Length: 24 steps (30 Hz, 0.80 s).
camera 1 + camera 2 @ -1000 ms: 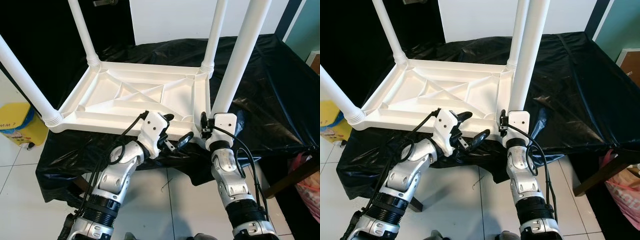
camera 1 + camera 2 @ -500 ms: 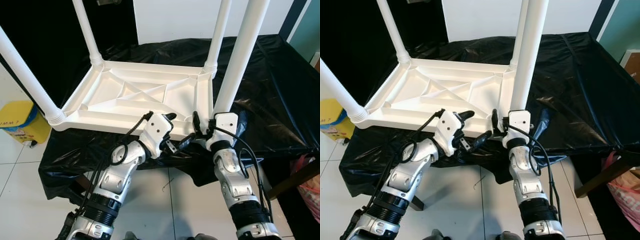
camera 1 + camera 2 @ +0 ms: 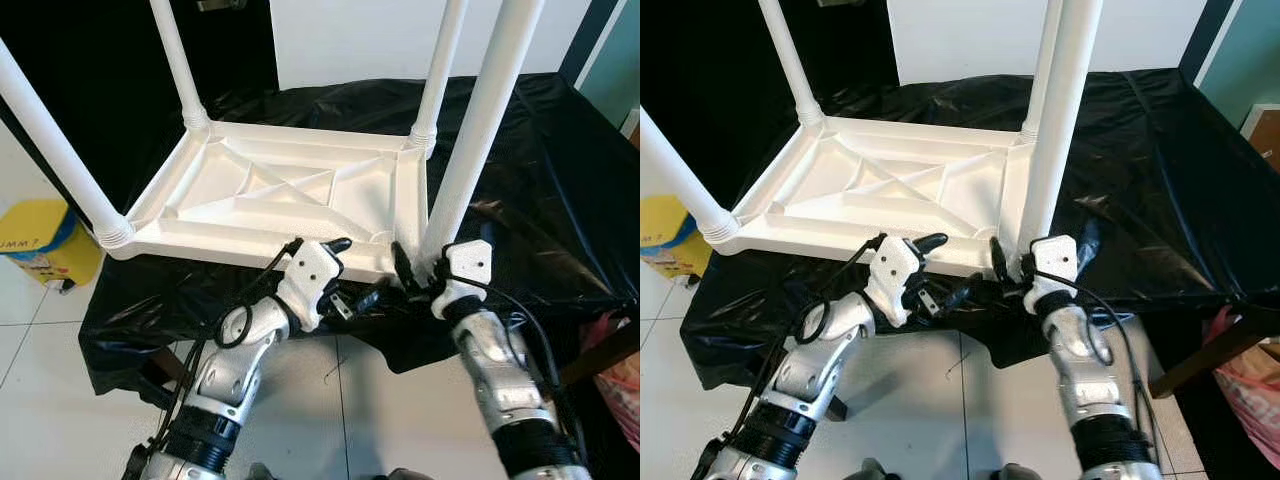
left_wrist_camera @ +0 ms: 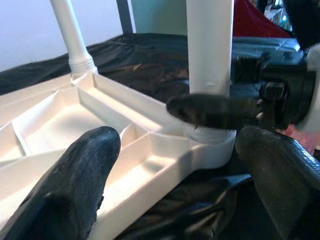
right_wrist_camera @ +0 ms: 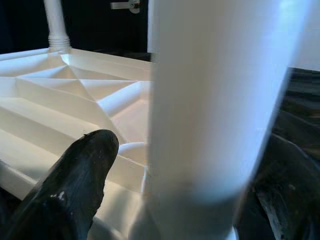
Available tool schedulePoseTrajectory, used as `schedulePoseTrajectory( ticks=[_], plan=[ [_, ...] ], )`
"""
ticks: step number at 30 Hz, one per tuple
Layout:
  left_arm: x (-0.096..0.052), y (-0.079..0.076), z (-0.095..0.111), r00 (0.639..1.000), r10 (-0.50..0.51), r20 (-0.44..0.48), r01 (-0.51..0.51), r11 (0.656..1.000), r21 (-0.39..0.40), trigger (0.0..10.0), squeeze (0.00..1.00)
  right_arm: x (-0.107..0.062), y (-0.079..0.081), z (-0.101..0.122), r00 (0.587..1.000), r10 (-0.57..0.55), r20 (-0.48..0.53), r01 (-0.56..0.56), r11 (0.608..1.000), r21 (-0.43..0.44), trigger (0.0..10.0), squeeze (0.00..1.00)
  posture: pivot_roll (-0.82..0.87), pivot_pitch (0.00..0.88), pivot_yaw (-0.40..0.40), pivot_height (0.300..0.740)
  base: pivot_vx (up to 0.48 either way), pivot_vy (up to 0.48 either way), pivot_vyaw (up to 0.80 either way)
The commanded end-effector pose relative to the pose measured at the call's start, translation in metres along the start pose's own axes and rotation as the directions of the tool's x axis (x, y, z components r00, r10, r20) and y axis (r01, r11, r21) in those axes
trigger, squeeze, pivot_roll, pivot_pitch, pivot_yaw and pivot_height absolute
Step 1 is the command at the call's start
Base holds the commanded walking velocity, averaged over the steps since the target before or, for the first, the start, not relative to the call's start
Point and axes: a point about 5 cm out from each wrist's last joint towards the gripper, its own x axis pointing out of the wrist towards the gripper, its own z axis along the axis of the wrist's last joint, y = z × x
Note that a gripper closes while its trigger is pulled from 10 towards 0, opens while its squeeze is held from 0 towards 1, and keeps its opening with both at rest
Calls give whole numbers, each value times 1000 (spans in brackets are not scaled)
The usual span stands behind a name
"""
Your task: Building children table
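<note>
I see the white table point(image 3: 290, 195) upside down on the black-draped surface point(image 3: 540, 180), my right end effector point(image 3: 418, 272) with its fingers spread around the base of the near-right leg point(image 3: 470, 150), and my left end effector point(image 3: 352, 275) open just beside that corner, holding nothing.

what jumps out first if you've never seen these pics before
A white plastic children's table lies upside down on a black-draped surface, its four white legs pointing up. At its near right corner the right end effector has its black fingers on either side of the base of the near right leg. The left end effector hangs open just beside that corner.
</note>
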Motion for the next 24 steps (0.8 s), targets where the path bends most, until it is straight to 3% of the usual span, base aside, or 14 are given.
schedulePoseTrajectory(
  ticks=[1,9,13,14,15,16,17,18,19,24],
  plan=[
    [-1,-5,-1,999,-42,-13,43,999,5,10000,0,0,1,-4,995,98,-18,-98,995,11,10000,0,-30,49,-3,740,0,0,0],
    [0,-10,1,997,-71,-16,71,997,26,10000,0,10,-10,-7,974,215,-71,-217,976,-19,10000,0,-24,63,6,740,0,0,0],
    [0,-9,1,997,-70,-17,71,997,25,10000,0,16,-8,-6,962,261,-79,-265,964,-35,10000,0,-25,63,11,740,0,0,0],
    [1,-8,2,997,-74,-20,74,997,26,10000,0,19,-6,-7,953,291,-85,-295,954,-44,7569,0,-27,62,13,740,0,0,0],
    [1,-8,2,997,-74,-20,74,997,26,10000,0,19,-6,-7,953,291,-85,-295,954,-44,7569,0,-27,62,13,740,0,0,0],
    [1,-7,2,997,-77,-21,77,997,27,10000,0,20,-5,-7,947,308,-90,-314,948,-48,4824,0,-27,62,13,740,0,0,0],
    [1,-7,2,997,-77,-21,77,997,27,10000,0,20,-5,-7,947,308,-90,-314,948,-48,4824,0,-27,62,13,740,0,0,0],
    [1,-7,3,997,-80,-22,80,996,31,10000,0,22,-3,-7,942,322,-91,-327,944,-48,1216,0,-23,60,15,740,0,0,0],
    [2,-5,4,996,-81,-22,82,996,37,10000,0,23,-2,-7,937,338,-92,-343,938,-52,0,0,-24,59,16,740,0,0,0],
    [3,-5,5,997,-78,-20,79,996,40,10000,0,23,-4,-7,934,343,-97,-349,936,-53,0,0,-23,58,17,740,0,0,0]
  ],
)
